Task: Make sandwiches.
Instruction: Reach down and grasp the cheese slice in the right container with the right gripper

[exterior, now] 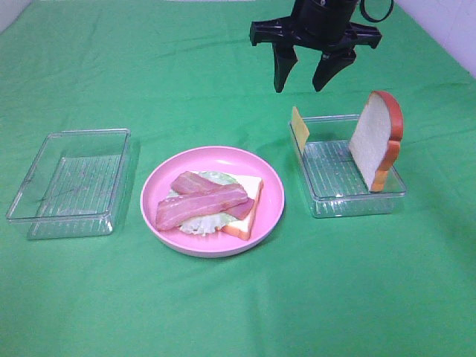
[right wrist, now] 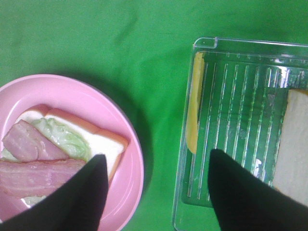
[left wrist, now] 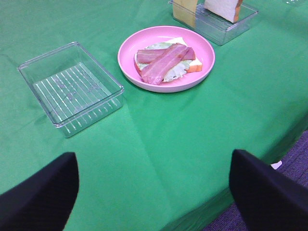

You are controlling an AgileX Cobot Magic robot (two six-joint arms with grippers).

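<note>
The right gripper (exterior: 300, 88) hangs spread and empty, the cheese slice (exterior: 300, 128) close beneath it (on edge against the tray (exterior: 349, 208) wall). The half-built sandwich (exterior: 216, 204) lies well ahead of the left gripper (left wrist: 153, 159), likewise spread, empty.

On 1 green cloth (exterior: 223, 67) stand 2 clear ribbed plastic trays: the left tray (exterior: 74, 182) and the right tray (exterior: 331, 171). Between them is 1 round pink plate (exterior: 269, 201). White toy bread slices with orange-brown crust number 2: 1 flat bread slice (exterior: 251, 195) on the plate and 1 upright bread slice (exterior: 374, 137) in the right tray. There are 2 pink-red bacon strips, the nearer strip (exterior: 201, 207) and the farther strip (exterior: 190, 181), plus 1 pale green lettuce leaf (exterior: 199, 224) and 1 square orange-yellow cheese slice (exterior: 300, 128). Black grippers number 2, the right gripper (exterior: 301, 88) and the left gripper (left wrist: 154, 155), each with 2 fingers.
</note>
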